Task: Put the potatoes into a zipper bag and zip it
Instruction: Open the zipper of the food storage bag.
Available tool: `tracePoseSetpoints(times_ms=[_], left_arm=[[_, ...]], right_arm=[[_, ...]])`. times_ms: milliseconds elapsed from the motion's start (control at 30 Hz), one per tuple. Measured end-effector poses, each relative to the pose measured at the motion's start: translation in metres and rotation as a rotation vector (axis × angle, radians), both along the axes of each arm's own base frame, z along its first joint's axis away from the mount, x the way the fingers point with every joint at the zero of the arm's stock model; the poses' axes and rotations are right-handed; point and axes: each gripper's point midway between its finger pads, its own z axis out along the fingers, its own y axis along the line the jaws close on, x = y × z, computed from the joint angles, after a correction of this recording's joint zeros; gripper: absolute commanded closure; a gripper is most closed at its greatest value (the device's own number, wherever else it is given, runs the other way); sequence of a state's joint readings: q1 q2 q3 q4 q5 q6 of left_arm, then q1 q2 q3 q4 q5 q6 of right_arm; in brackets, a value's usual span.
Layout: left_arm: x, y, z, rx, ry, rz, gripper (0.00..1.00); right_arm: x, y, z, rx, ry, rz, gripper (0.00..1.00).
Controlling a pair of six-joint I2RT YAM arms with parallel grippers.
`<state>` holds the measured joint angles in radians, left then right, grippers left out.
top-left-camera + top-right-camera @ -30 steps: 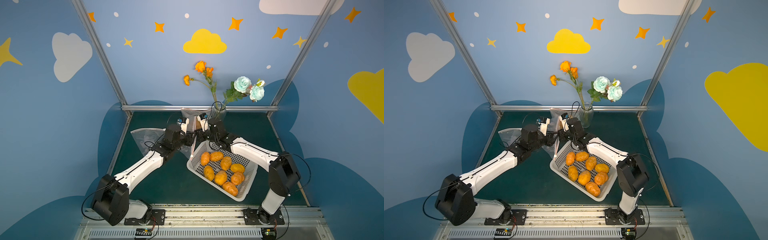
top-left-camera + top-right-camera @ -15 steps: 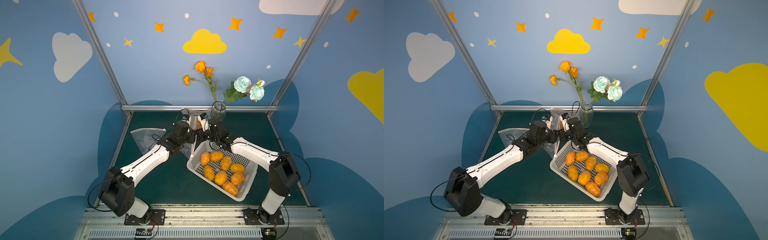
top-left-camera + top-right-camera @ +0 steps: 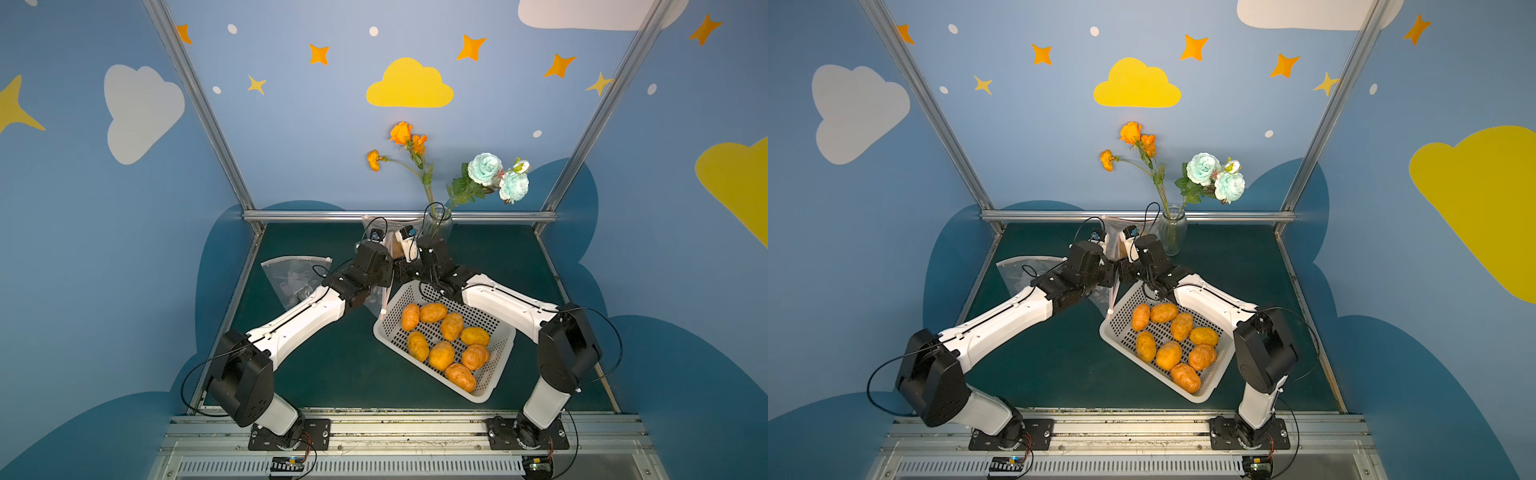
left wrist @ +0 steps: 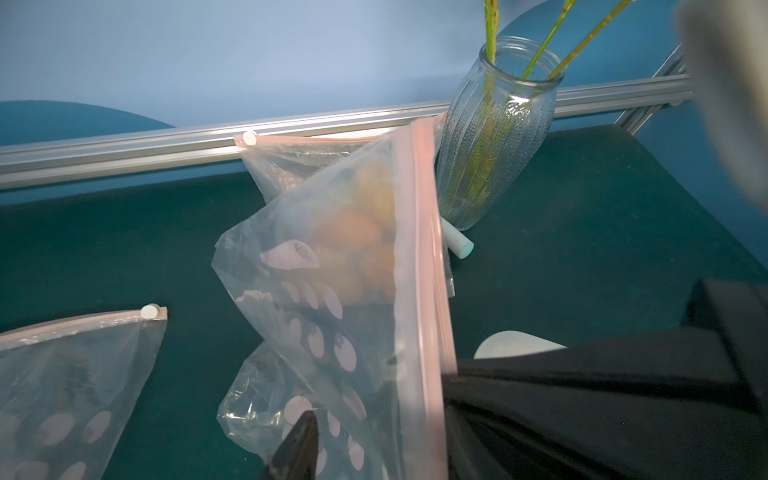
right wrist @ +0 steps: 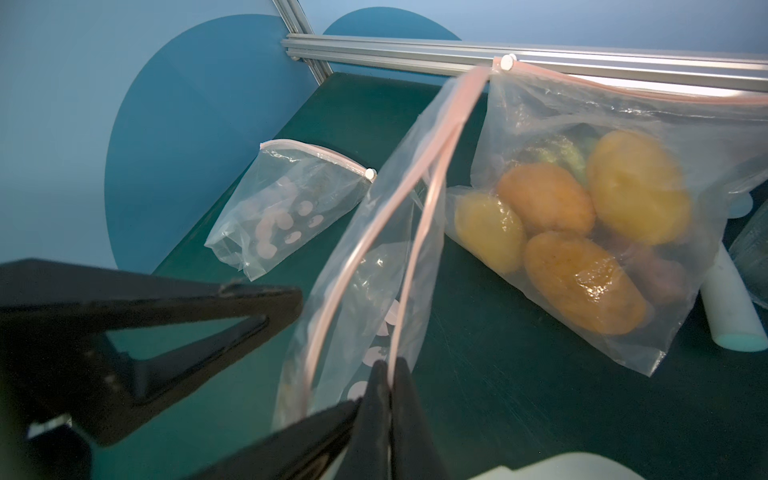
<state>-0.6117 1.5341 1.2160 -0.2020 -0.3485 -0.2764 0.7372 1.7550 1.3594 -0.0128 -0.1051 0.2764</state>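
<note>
The dark green felt worktop (image 3: 332,374) carries all items.

The white perforated plastic basket (image 3: 498,351) sits angled on the front-right part. The right forearm crosses above its back rim.

The clear zipper bag with a pink zip band (image 5: 374,257) hangs lifted above the back middle, between the basket's far corner and the back edge. Both wrists hide most of it in both top views.

A second clear bag, zipped and filled (image 5: 540,112), leans at the back edge just behind the lifted one. A third clear bag, flat (image 3: 291,274), lies towards the left edge.

A ribbed glass vase of orange and pale teal flowers (image 4: 494,137) stands at the back edge, close beside the filled bag.

Eight lumpy orange-yellow potatoes (image 3: 441,355) lie in the basket. At least four more (image 5: 544,197) are in the filled bag.

A white cylinder with a teal end (image 5: 727,299) lies at the vase's foot.

The right gripper (image 5: 390,374) is pinched tight on one lip of the lifted bag's mouth. The left gripper (image 4: 376,399) stands part-way apart astride the zip band, with no grip seen.
</note>
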Motion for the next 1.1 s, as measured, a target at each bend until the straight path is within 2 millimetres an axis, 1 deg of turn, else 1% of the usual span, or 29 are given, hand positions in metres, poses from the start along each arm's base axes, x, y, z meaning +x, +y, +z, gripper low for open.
tracePoseSetpoints(times_ms=[233,300,400,500,533,700,833,1100], left_arm=[[0.0006,0.002,-0.0005,0.007,0.0,0.011,0.73],[0.0007,0.0026,-0.0006,0.007,0.0,0.014,0.75],[0.0004,0.0033,-0.0013,0.011,0.002,0.017,0.74],[-0.0001,0.0039,-0.002,0.011,0.006,0.019,0.61],[-0.0004,0.0041,-0.002,0.008,0.008,0.022,0.59],[-0.0026,0.0067,0.001,0.007,0.008,0.029,0.57],[-0.0044,0.0097,0.0046,0.007,0.004,0.038,0.57],[-0.0049,0.0096,0.0074,0.003,0.008,0.04,0.72]], right_arm=[[0.0,0.0,0.0,0.0,0.0,-0.001,1.0],[0.0006,-0.0005,-0.0001,-0.002,-0.002,-0.005,1.0],[0.0019,-0.0017,-0.0003,-0.006,-0.005,-0.014,1.0],[0.0037,-0.0034,-0.0006,-0.011,-0.009,-0.026,1.0],[0.0043,-0.004,-0.0007,-0.013,-0.01,-0.031,1.0],[0.0071,-0.0075,-0.0022,-0.027,-0.014,-0.054,1.0],[0.0078,-0.0083,-0.0023,-0.029,-0.016,-0.059,1.0],[0.009,-0.0097,-0.0028,-0.035,-0.018,-0.068,1.0]])
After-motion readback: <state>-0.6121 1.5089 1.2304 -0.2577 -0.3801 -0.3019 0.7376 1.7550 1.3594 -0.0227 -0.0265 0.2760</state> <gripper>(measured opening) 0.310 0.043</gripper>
